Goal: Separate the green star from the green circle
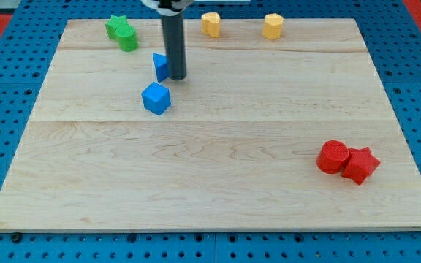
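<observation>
A green star [116,26] and a green circle [128,38] sit touching each other at the view's top left of the wooden board [218,175]. The star is the upper left one of the pair. My tip [177,76] is on the board to the lower right of the green pair, a short way off. It stands right against the right side of a blue block [161,66], whose shape is partly hidden by the rod.
A blue cube [156,98] lies just below my tip to the left. Two yellow blocks [210,23] [272,25] sit along the top edge. A red cylinder [333,156] and a red star [361,164] touch at the lower right.
</observation>
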Action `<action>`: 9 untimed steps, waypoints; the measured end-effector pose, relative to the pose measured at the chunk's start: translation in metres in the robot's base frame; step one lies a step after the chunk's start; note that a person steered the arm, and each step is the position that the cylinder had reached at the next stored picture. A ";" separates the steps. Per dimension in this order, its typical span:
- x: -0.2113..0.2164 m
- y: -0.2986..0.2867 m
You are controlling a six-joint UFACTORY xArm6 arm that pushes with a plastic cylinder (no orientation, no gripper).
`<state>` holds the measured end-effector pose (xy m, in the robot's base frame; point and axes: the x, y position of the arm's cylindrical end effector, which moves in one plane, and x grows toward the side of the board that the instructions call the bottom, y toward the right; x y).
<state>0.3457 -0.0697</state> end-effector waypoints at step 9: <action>-0.130 -0.125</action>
<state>0.2154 -0.1948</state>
